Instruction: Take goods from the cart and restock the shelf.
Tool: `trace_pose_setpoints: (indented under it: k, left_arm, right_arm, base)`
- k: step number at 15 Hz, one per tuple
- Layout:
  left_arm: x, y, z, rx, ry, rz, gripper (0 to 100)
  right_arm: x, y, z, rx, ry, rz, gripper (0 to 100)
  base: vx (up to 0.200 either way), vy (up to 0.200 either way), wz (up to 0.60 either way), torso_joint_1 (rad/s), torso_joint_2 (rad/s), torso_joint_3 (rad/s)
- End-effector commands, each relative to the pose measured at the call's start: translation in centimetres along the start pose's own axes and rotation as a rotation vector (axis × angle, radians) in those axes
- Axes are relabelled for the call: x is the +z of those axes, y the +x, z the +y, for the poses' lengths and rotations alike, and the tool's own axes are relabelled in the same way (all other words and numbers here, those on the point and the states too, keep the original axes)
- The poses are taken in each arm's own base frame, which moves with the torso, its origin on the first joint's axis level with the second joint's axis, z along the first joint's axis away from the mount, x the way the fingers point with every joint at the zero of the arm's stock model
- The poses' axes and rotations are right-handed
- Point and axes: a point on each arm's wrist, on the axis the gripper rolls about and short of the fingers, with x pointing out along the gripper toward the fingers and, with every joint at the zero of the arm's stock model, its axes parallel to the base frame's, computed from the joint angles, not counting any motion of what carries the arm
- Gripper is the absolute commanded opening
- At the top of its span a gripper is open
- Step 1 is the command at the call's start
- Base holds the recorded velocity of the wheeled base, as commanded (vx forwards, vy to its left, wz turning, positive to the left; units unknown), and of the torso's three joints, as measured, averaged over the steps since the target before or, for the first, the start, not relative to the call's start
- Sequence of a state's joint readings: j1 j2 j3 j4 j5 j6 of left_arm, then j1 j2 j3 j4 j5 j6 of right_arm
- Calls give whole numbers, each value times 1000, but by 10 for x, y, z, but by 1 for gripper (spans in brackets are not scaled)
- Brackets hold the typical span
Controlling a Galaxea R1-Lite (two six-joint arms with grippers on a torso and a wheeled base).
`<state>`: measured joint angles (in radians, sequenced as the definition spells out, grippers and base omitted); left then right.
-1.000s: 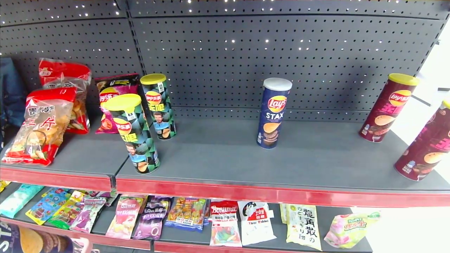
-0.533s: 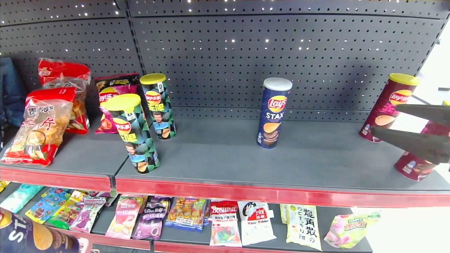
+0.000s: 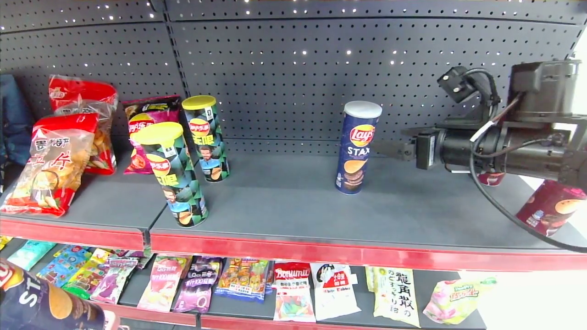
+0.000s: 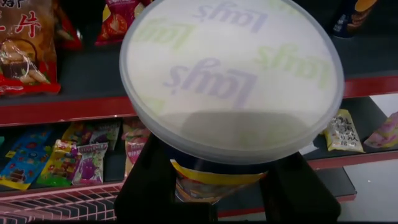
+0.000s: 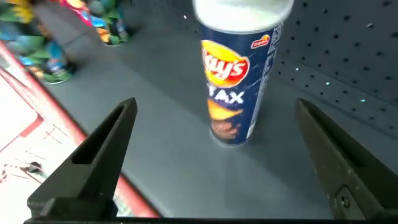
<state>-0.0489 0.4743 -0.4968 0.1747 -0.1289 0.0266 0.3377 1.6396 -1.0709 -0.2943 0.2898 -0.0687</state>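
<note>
Grips a blue can (image 3: 41, 307) in the left gripper (image 4: 217, 186), fingers closed on its sides, low at the near left. Holds the right gripper (image 5: 214, 106) wide open and empty, just right of a second can (image 3: 357, 146) standing midway along the shelf (image 3: 293, 206), seemingly not touching. Shows green cans (image 3: 176, 174) farther left, a red can (image 3: 550, 206) at right.

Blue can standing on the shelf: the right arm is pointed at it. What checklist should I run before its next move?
1. The blue can stands upright on the shelf: ok.
2. The right jaws are open: ok.
3. The blue can sits ahead, between the right jaws: ok.
4. The right jaws are clear of it: ok.
5. The left jaws are shut on the held can: ok.
6. Firmness of that hold: cannot tell.
</note>
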Motion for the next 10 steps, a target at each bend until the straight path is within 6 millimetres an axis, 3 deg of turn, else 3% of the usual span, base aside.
trace_pose_setpoints:
  k: [1,6,10]
  left_arm:
    - [0,1,0,0,0,6,0]
    - [5,2,1,11,1,0,0]
    - [7,1,1,14,2,-6,0]
  right_arm:
    - [-15,29,-7,-12,12,50,100]
    - [-21,50,-11,-55,-3,6,100]
    - [-12,69,-12,-81,-12,-21,100]
  base:
    - [0,0,0,0,0,0]
    - [0,0,0,0,0,0]
    - [0,0,0,0,0,0]
